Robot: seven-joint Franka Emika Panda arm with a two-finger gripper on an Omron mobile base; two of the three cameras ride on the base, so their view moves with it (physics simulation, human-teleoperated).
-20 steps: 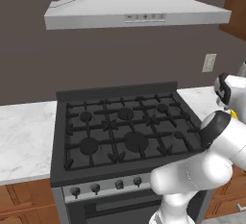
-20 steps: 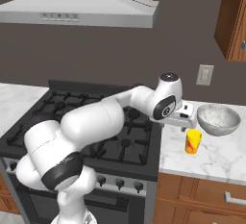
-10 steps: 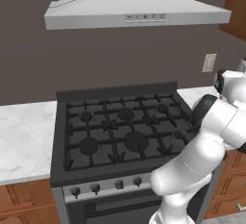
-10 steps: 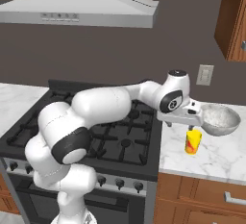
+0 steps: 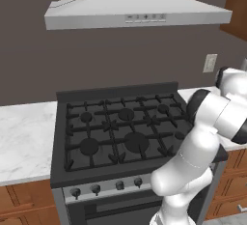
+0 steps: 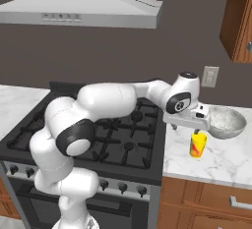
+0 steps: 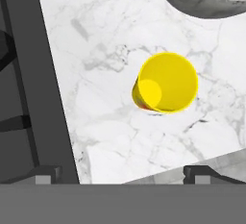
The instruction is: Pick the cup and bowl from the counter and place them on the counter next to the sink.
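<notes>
A: Left base view?
B: One gas stovetop [image 5: 123, 132], one range hood [image 5: 137, 11]. The arm has shifted a little left and up from a second ago.

A: Right base view?
B: One yellow cup [image 6: 198, 145] right under the gripper [image 6: 198, 126], one bowl [image 6: 224, 122] just beyond, both on the counter [image 6: 216, 157]. The hand moved over the cup.

A: Hand view?
B: Fingers [image 7: 45, 174] spread wide, empty, touching nothing; cup upright below and between them, bowl rim past it.
</notes>
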